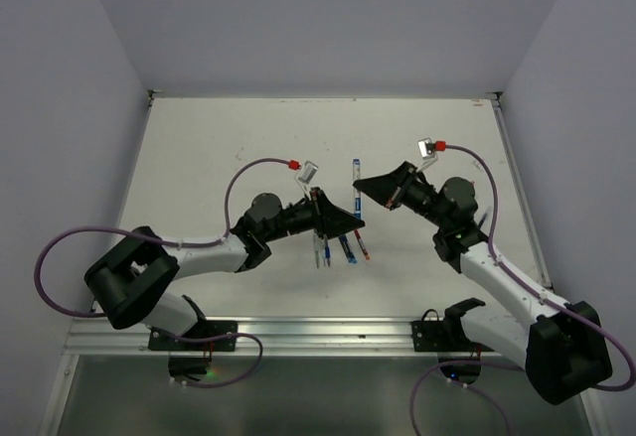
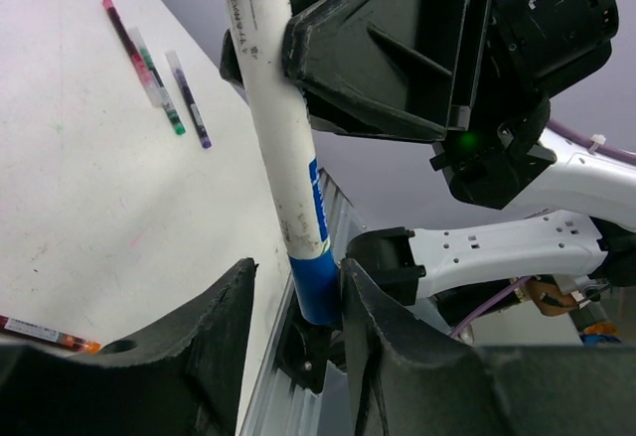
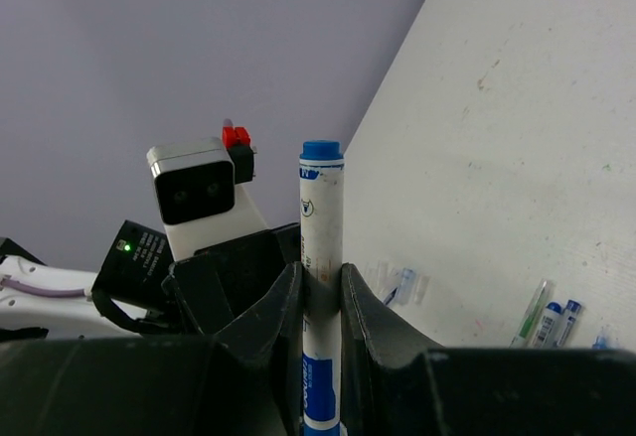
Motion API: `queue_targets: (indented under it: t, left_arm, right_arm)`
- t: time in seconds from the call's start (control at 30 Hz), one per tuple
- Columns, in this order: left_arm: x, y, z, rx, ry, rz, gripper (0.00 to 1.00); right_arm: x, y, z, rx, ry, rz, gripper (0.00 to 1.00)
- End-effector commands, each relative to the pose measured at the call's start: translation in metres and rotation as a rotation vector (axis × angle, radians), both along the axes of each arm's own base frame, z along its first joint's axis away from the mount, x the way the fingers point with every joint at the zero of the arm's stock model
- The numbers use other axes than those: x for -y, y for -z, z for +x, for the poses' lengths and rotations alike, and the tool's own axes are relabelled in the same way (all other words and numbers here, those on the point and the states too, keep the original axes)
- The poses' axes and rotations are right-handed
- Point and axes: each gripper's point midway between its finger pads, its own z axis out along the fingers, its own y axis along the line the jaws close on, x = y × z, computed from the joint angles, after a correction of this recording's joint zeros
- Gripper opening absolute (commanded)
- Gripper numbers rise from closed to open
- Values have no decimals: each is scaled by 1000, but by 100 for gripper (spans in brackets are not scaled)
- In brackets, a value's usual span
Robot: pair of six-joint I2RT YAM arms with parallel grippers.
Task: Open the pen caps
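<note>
**Item under inspection.** The blue cap (image 2: 318, 292) sits on the lower end of a white pen barrel (image 2: 273, 108). The pen is held in the air above the counter (image 2: 79, 188), between the two arms.

**Hands.** The right hand (image 3: 320, 275) is pressed together on the barrel, pinching it partway along its length. The left hand (image 2: 298, 277) stands spread around the cap. One of its fingers (image 2: 388, 347) is against the cap or very nearly so. There is a visible gap on the other side, so the cap is not yet gripped.

**Handling, as judged.** The cap looks like light, rigid, smooth plastic, probably a push fit. It is likely to be slippery and is short, so there is little surface to grip. The best hold would be square across the cap's middle, clear of the seam with the barrel. The pull should then run straight along the pen's axis. The barrel is thin and could swivel in the right hand's pinch if the pull goes off-line.

**Containers.** No tray, cup or box shows in any view. Several loose pens (image 1: 338, 247) lie directly on the counter below the hands. Three more (image 2: 159, 88) lie side by side farther off.
</note>
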Motion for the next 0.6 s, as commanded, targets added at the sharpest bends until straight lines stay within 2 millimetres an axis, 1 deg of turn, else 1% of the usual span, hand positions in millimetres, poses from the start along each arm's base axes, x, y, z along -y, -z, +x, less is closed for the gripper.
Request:
queue_targets:
  t: [0.0, 0.03, 0.1, 0.13, 0.17, 0.23, 0.27, 0.3, 0.33, 0.37, 0.4, 0.43, 0.47, 0.5, 0.53, 0.57]
  left_arm:
    - [8, -31, 3, 64, 8, -76, 38]
    - [9, -32, 4, 65, 8, -77, 25]
    - [9, -30, 5, 58, 8, -69, 14]
    - [10, -30, 5, 56, 7, -67, 0]
    - [10, -23, 9, 34, -12, -43, 0]
    - [8, -17, 15, 15, -48, -8, 0]
    - [2, -4, 24, -25, -118, 50, 0]
    - [-3, 2, 30, -24, -167, 96, 0]
    - [-8, 8, 37, -33, -223, 144, 0]
    - [-25, 29, 48, -75, -356, 264, 0]
    - [-37, 39, 55, -79, -438, 341, 0]
    - [-47, 37, 63, -82, -529, 394, 0]
    - [-76, 56, 68, -80, -699, 546, 0]
    - [-82, 48, 69, -76, -775, 579, 0]
    - [-95, 52, 67, -49, -869, 653, 0]
    - [-107, 59, 61, -46, -898, 728, 0]
  right_arm:
    - [-1, -11, -2, 37, -2, 30, 0]
    - [-1, -11, -2, 36, -2, 28, 0]
    - [-1, -10, -2, 35, 2, 24, 0]
    - [-1, -8, -2, 34, 2, 18, 0]
    - [-1, -6, -2, 28, 4, 13, 0]
    - [2, -4, 1, 34, 30, -5, 0]
    - [4, 1, 0, 17, 43, -28, 0]
    - [7, 1, 5, 17, 80, -45, 0]
    - [10, 13, 6, -4, 97, -103, 0]
    - [11, 12, 7, -1, 115, -125, 0]
    - [15, 12, 11, 1, 168, -151, 0]
    - [19, 25, 11, -23, 184, -219, 0]
    - [20, 22, 12, -10, 206, -242, 0]
    - [15, 21, 8, -1, 201, -263, 0]
    - [19, 29, 10, -9, 237, -323, 0]
    - [18, 25, 11, 4, 243, -343, 0]
